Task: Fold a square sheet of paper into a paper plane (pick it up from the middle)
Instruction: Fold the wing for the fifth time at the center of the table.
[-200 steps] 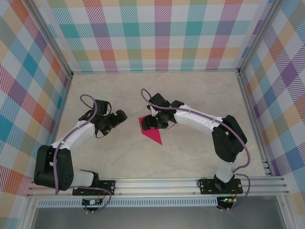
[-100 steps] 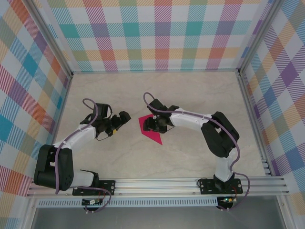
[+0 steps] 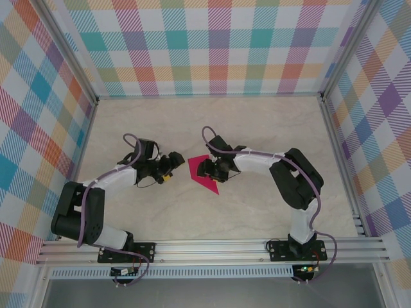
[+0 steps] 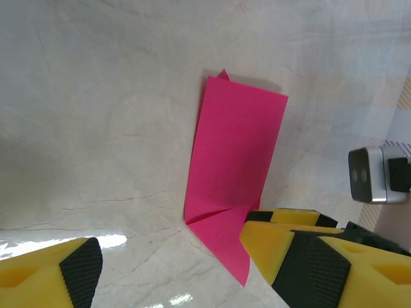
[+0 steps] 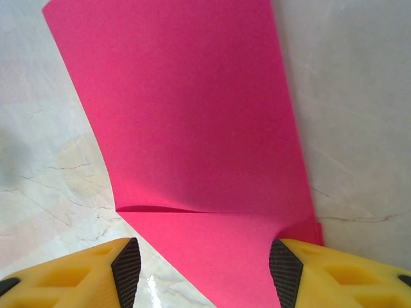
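Note:
The magenta-pink sheet of paper [image 3: 196,174] lies flat on the table's middle, folded into a narrow band with a diagonal flap and a pointed end [image 4: 234,147]. My right gripper [image 3: 207,169] stands on it from the right, open. In the right wrist view its fingertips [image 5: 202,269] straddle the flap [image 5: 212,256], and the right pad [image 5: 282,266] touches the paper's edge. My left gripper [image 3: 171,164] is low, just left of the paper, open and holding nothing. In the left wrist view [image 4: 170,256], its right finger [image 4: 282,253] is beside the pointed end.
The marble-look tabletop [image 3: 257,212] is fenced by plaid walls [image 3: 212,45] at the back and both sides. An aluminium rail [image 3: 212,247] runs along the near edge. The right arm's wrist camera [image 4: 376,174] sits close beyond the paper.
My left gripper has slid right, up to the paper's left edge, its jaws a little narrower. The right gripper shifted slightly right on the paper and its elbow drew in. The paper stayed.

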You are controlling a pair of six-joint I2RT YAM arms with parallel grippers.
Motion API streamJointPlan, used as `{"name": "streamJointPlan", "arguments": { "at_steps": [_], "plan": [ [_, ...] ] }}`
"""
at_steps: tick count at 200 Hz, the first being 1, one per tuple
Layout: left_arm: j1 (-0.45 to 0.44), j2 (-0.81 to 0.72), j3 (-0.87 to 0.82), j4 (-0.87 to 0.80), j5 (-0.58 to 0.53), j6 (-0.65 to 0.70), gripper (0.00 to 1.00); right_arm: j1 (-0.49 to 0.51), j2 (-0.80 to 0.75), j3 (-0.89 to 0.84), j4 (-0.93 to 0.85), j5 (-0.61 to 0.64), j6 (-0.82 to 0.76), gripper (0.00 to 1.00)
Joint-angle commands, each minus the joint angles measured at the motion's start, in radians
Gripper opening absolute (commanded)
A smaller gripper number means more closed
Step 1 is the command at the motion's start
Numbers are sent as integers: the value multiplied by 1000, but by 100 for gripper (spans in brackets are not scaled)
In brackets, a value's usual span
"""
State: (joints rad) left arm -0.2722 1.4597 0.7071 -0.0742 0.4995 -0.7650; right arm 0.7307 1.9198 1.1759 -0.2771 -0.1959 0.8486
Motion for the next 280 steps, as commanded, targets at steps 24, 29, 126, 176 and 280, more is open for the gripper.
{"name": "streamJointPlan", "arguments": {
  "at_steps": [24,29,126,176,280],
  "plan": [
    [-70,76,9,65,47,-56,80,-52,24,-91,110,-109,63,59],
    [-78,85,13,64,45,-60,80,-58,22,-98,115,-116,66,59],
    [-167,208,89,66,24,-105,69,-128,26,-172,189,-213,118,59],
    [-176,221,107,67,24,-109,55,-142,27,-180,189,-222,111,58],
    [-181,263,137,70,23,-99,43,-154,27,-185,191,-227,102,56]
  ]
}}
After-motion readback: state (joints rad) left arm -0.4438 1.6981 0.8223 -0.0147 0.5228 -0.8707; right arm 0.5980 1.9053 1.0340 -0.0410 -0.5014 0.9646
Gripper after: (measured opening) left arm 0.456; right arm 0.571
